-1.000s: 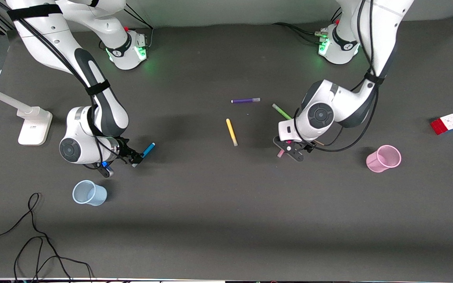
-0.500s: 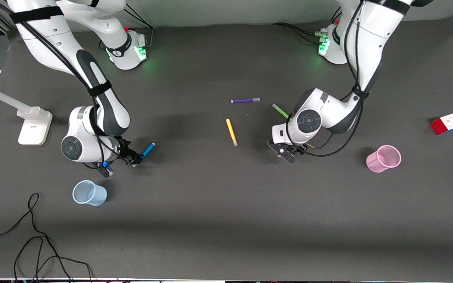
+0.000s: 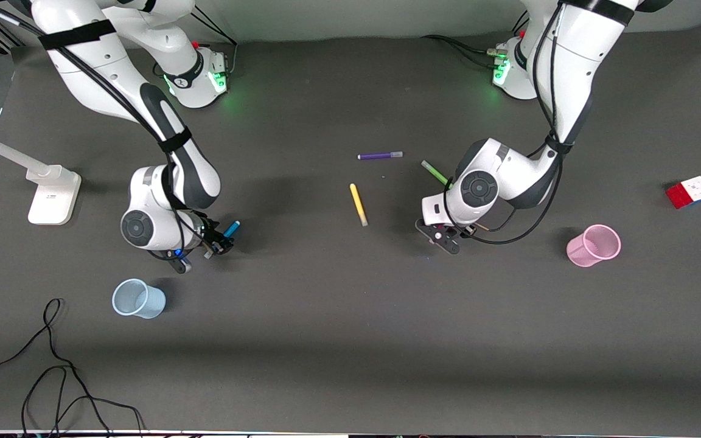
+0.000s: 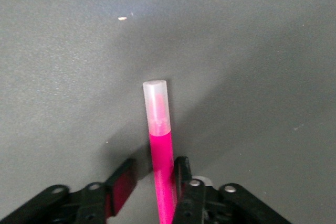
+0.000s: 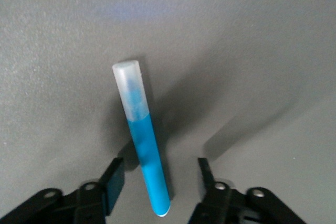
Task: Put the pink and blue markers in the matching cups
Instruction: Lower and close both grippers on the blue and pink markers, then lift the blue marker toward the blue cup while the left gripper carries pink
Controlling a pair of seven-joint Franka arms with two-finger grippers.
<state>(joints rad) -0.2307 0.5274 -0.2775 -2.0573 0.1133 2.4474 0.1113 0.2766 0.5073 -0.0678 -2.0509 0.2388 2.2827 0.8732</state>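
The blue marker (image 3: 232, 229) lies on the dark mat. My right gripper (image 3: 219, 243) is low over it, open, with the marker (image 5: 143, 148) lying between its fingers and touching neither; its pale cap points away from the gripper (image 5: 160, 163). My left gripper (image 3: 442, 236) is low over the pink marker, which it hides in the front view. In the left wrist view the pink marker (image 4: 159, 135) stands between the open fingers of the gripper (image 4: 155, 163), against one pad and clear of the other. The pale blue cup (image 3: 137, 298) and the pale pink cup (image 3: 594, 245) stand upright.
A yellow marker (image 3: 358, 204), a purple marker (image 3: 380, 156) and a green marker (image 3: 435, 173) lie mid-table. A colour cube (image 3: 689, 191) sits at the left arm's end. A white stand (image 3: 52, 194) and a loose black cable (image 3: 52, 365) are at the right arm's end.
My right gripper has moved toward the middle of the table and now straddles the blue marker. My left gripper has shifted slightly and now covers the pink marker in the front view.
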